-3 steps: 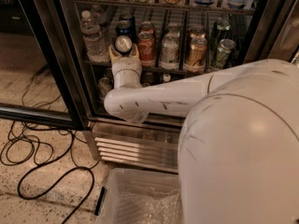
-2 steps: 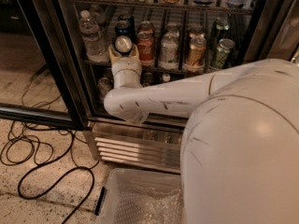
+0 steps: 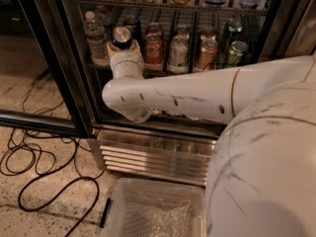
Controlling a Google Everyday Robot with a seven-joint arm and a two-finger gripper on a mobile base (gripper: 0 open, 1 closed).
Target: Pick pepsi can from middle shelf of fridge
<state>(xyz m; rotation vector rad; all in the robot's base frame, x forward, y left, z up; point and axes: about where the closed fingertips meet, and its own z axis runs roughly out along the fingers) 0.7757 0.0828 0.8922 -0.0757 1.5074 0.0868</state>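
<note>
— Since a second ago our arm (image 3: 197,95) has risen a little and drifted left, and the pepsi can (image 3: 121,33) went with it while its neighbours stayed put.
— Nearest us we see a clear plastic bin (image 3: 111,206) on the floor, with black cables (image 3: 39,167) looping to its left. Behind them is the steel slatted base (image 3: 158,154) of the fridge (image 3: 54,58).
— Above that our white arm crosses from the right and bends up into the fridge.
— Our gripper (image 3: 121,41) sits at the left front of the middle shelf (image 3: 159,73), clamped on the pepsi can, which shows a silver top and a dark blue body.
— We find the can between a water bottle (image 3: 94,33) and a red Coca-Cola can (image 3: 153,51), just beside both. Whether its base touches the rack we cannot tell, because the wrist hides it.
— Further right stand a silver can (image 3: 177,53), a gold can (image 3: 207,53) and green cans (image 3: 237,51).
</note>
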